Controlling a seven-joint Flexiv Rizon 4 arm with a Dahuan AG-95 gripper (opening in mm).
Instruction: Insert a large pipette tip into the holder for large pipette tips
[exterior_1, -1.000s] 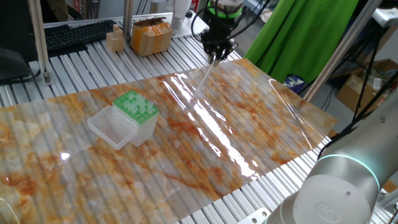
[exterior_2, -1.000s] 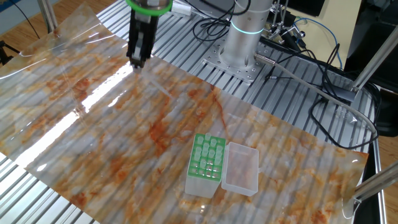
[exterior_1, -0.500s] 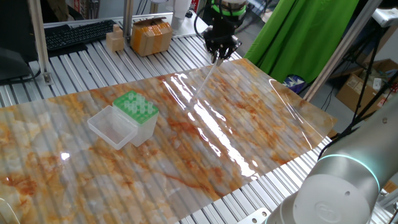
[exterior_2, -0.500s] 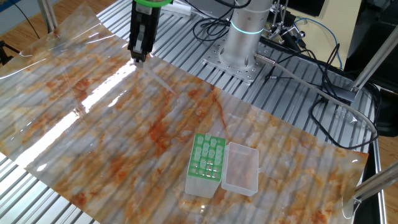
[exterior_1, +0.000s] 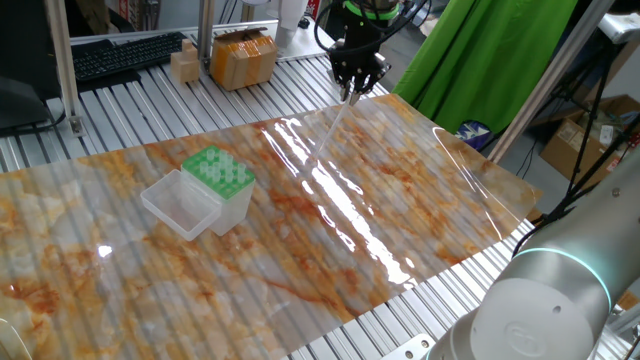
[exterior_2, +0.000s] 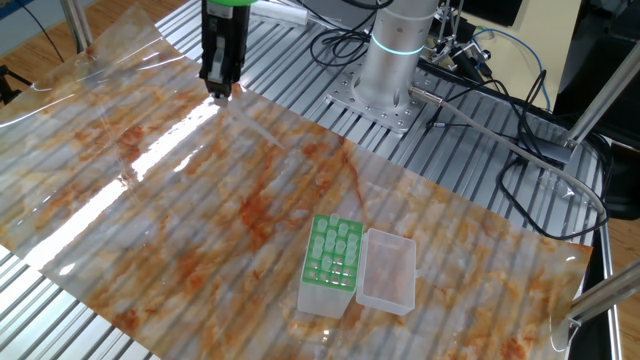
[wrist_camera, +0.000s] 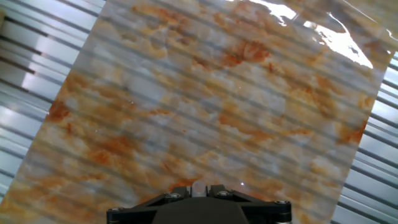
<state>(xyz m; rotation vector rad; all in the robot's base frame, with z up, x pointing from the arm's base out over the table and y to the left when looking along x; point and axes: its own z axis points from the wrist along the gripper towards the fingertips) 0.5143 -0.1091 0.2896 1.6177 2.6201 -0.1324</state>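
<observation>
**High over the middle of the sheet, gripper pinching the pipette tip**

Right now the gripper (exterior_1: 350, 92) is hanging high over the middle of the marbled orange-and-white sheet (exterior_1: 420, 200), its two fingers (exterior_2: 217, 93) pressed together on the wide end of the large pipette tip (exterior_1: 327, 133). That slender translucent cone is slanting down from the fingers toward the middle of the sheet, its point hanging well above the glossy surface. From the hand view only the black finger bases (wrist_camera: 199, 193) are showing at the bottom edge, with the sheet spreading beyond them. Well apart from the gripper, the holder for large pipette tips (exterior_1: 222, 180) is standing upright, its green holed top facing up and its clear lid (exterior_1: 181, 204) lying open just beside it.
</observation>
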